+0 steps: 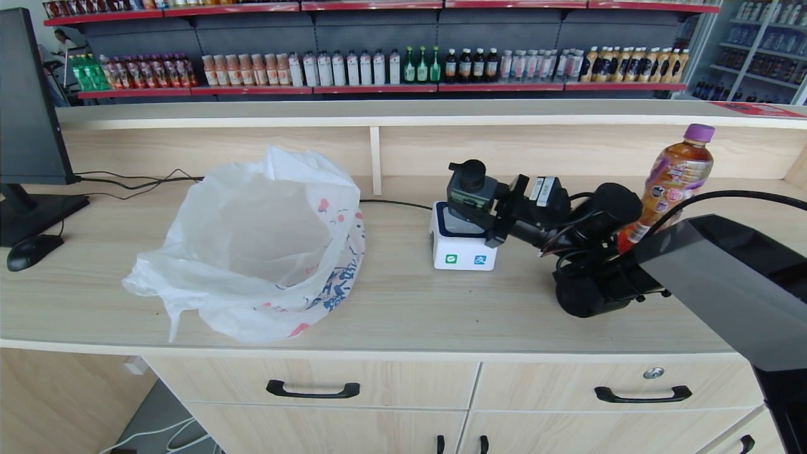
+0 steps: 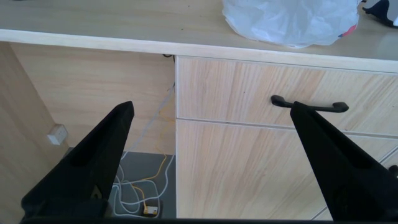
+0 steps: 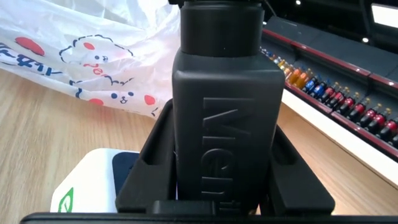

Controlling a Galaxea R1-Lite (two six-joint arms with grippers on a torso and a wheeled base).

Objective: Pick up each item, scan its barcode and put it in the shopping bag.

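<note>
My right gripper [image 1: 499, 205] is shut on a dark grey bottle [image 1: 468, 186] with a black cap, held upright just above the white barcode scanner [image 1: 463, 251]. In the right wrist view the grey bottle [image 3: 221, 118] sits between the fingers [image 3: 144, 171], with the scanner [image 3: 87, 190] beneath and the shopping bag [image 3: 81, 56] beyond. The white shopping bag [image 1: 265, 243] stands open on the counter left of the scanner. My left gripper [image 2: 211, 168] is open in front of the counter's edge, facing the drawers, nothing between its fingers.
An orange tea bottle [image 1: 673, 180] with a purple cap stands at the counter's right behind my right arm. A monitor [image 1: 28, 101] and mouse [image 1: 31, 250] sit at the far left. Drawer handles [image 2: 309, 104] line the counter's front.
</note>
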